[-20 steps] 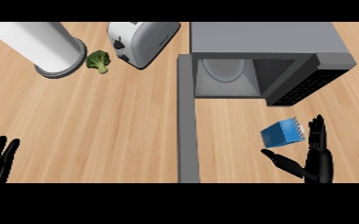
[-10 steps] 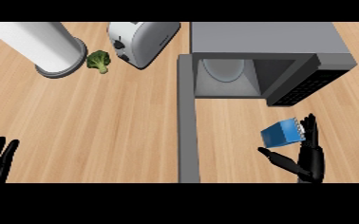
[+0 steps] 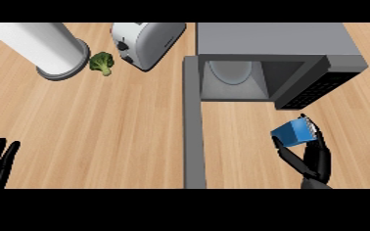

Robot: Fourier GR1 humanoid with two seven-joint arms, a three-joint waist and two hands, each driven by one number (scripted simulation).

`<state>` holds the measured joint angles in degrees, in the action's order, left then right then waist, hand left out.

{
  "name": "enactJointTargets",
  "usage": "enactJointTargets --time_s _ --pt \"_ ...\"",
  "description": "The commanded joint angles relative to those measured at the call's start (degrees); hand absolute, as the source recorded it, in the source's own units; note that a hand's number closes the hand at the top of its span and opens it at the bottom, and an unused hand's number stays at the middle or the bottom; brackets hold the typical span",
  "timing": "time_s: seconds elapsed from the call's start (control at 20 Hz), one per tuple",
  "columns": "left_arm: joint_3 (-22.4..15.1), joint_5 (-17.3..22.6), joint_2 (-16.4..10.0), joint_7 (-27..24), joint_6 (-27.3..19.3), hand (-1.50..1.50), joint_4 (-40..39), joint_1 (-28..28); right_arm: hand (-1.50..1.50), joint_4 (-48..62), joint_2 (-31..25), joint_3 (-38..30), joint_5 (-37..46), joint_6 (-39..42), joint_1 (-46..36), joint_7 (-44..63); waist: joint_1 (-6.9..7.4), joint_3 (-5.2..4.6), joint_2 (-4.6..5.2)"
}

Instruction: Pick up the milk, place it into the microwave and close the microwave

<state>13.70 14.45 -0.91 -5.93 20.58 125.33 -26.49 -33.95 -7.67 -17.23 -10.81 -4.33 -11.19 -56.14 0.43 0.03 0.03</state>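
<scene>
The milk [image 3: 292, 133], a small blue carton, stands on the wooden counter in front of the microwave's right side. My right hand [image 3: 312, 160] is right beside it: the fingers curl around the carton's right side and the thumb lies at its left side, closing on it. The grey microwave [image 3: 274, 39] stands at the back right with its cavity [image 3: 233, 77] showing. Its door [image 3: 192, 127] hangs open, seen edge-on as a grey bar running toward me. My left hand [image 3: 7, 159] rests open at the lower left edge.
A silver toaster [image 3: 146, 43] stands left of the microwave. A broccoli floret [image 3: 101, 63] lies between it and a tall white cylinder [image 3: 45, 46] at the back left. The microwave's dark control panel [image 3: 319, 85] juts out above the milk.
My right hand has shifted left and slightly up, closing the gap to the milk carton until its fingers curl around it. The carton and the left hand have barely moved.
</scene>
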Motion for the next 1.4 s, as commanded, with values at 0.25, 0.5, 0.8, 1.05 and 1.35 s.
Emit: enactJointTargets --time_s 0.25,0.5,0.8,1.05,1.35 --pt "1.91 -0.80 0.61 -2.36 0.67 -1.50 -2.65 1.17 1.50 1.31 0.30 -1.66 -4.65 8.36 -0.92 -5.16 -0.11 -0.01 -0.02" --pt "3.55 2.82 -0.43 -1.86 3.29 -1.50 -0.51 -2.28 1.50 -0.92 2.10 3.23 -2.42 10.43 -3.34 -0.97 0.24 -0.01 -0.04" --pt "4.28 2.49 -0.80 -2.45 3.69 -1.50 -0.55 -2.90 1.50 -1.13 -0.78 7.62 -1.36 22.27 -4.33 2.83 0.22 -0.01 -0.08" --pt "3.16 2.03 0.34 -1.42 3.81 -1.50 2.06 -5.18 1.50 -14.49 1.61 13.31 0.64 20.31 -0.53 8.14 -0.27 -0.07 -0.30" --pt "2.82 1.86 0.88 -6.24 4.53 -1.50 -0.58 -7.22 1.50 -35.39 2.14 17.68 0.37 16.59 7.72 22.03 -0.46 -0.09 -0.29"
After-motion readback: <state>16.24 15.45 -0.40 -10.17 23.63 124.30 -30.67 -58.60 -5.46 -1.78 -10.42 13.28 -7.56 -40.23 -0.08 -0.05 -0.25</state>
